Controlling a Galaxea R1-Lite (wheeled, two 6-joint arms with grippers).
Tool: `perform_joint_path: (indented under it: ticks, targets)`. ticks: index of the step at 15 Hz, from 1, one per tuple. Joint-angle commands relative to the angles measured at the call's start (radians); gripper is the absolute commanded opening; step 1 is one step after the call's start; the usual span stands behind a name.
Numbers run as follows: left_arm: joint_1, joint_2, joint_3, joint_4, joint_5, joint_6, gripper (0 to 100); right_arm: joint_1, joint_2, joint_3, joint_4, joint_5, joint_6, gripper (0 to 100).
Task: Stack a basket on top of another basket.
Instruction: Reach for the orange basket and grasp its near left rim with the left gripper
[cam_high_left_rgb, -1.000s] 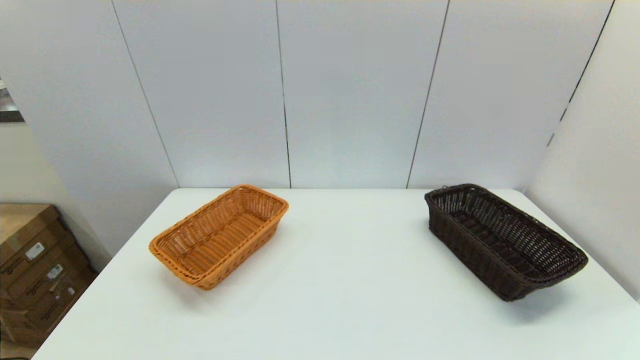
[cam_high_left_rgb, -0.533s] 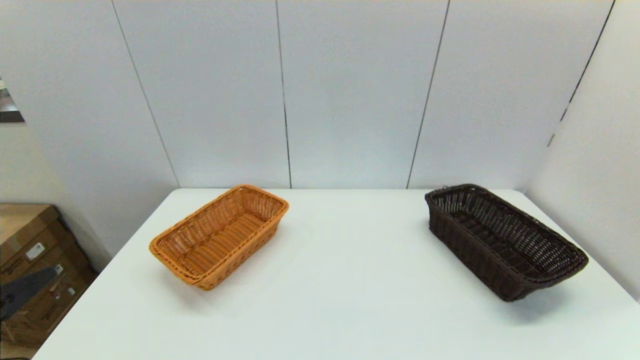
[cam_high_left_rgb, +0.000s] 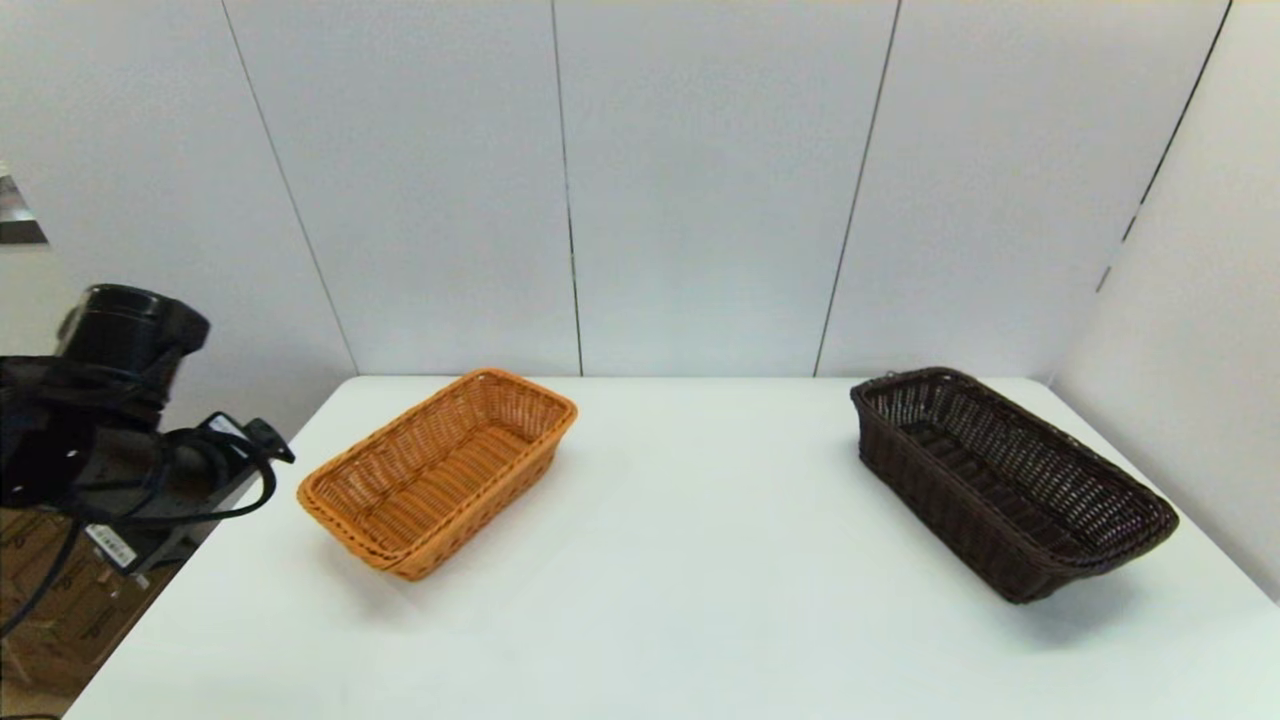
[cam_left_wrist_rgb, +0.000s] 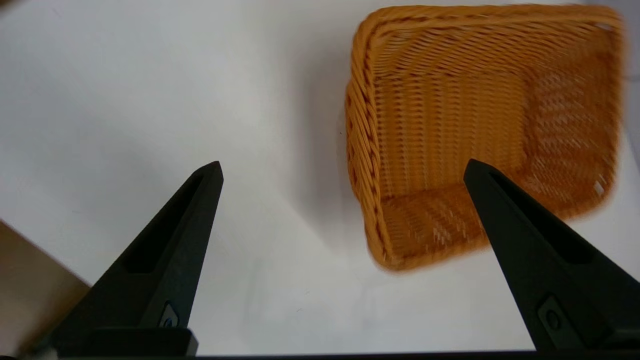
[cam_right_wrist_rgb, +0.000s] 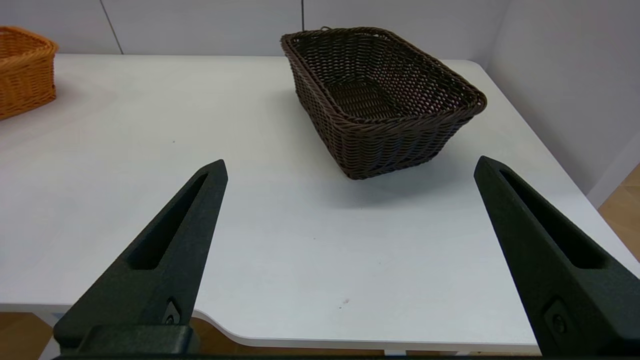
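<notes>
Above the table's left edge, the left gripper (cam_left_wrist_rgb: 342, 170) has its jaws spread wide apart with nothing between them, two long black fingers (cam_left_wrist_rgb: 170, 250) pointing down at the white table (cam_left_wrist_rgb: 150, 100). Look past them in the left wrist view and there's the orange-tan basket (cam_left_wrist_rgb: 480, 130), open side up, one short end lying near the right-hand finger, its braided rim clear of both tips. No contact at all.

Over to the right gripper (cam_right_wrist_rgb: 350, 167): jaws also wide apart and empty, held low at the near edge of the table (cam_right_wrist_rgb: 250, 225) and aimed across it. Straight ahead between the fingertips but well apart from them sits the dark brown basket (cam_right_wrist_rgb: 380, 100), upright on the tabletop, its rolled rim and open-weave band plain to see. A corner of the orange-tan basket (cam_right_wrist_rgb: 25, 70) peeks in at the far side of that view.

Now the head view. The left arm (cam_high_left_rgb: 110, 420) shows at the left border, a black wrist with looped cables raised beside the table corner; its fingers are beside the orange-tan basket. The right arm doesn't show here at all, so only its own wrist camera places it. This view gives the layout: orange-tan basket (cam_high_left_rgb: 440, 470) on the left, dark brown basket (cam_high_left_rgb: 1010, 480) on the right, both angled, well apart, bare table (cam_high_left_rgb: 700, 560) between them. Cardboard boxes (cam_high_left_rgb: 50, 600) sit on the floor behind the left arm.
</notes>
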Motion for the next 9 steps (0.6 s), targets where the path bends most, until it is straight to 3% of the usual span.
perform_joint_path:
  ticks: [1, 4, 9]
  targets:
    - [-0.008, 0.346, -0.163, 0.037, -0.013, -0.134, 100, -0.001, 0.000, -0.001, 0.000, 0.000, -0.001, 100]
    - [-0.006, 0.404, -0.220, 0.072, -0.105, -0.136, 100, -0.001, 0.000, 0.000, 0.000, 0.000, -0.001, 100]
    - [-0.029, 0.491, -0.254, 0.077, -0.133, -0.134, 100, 0.001, 0.000, 0.000, 0.000, 0.002, -0.002, 100]
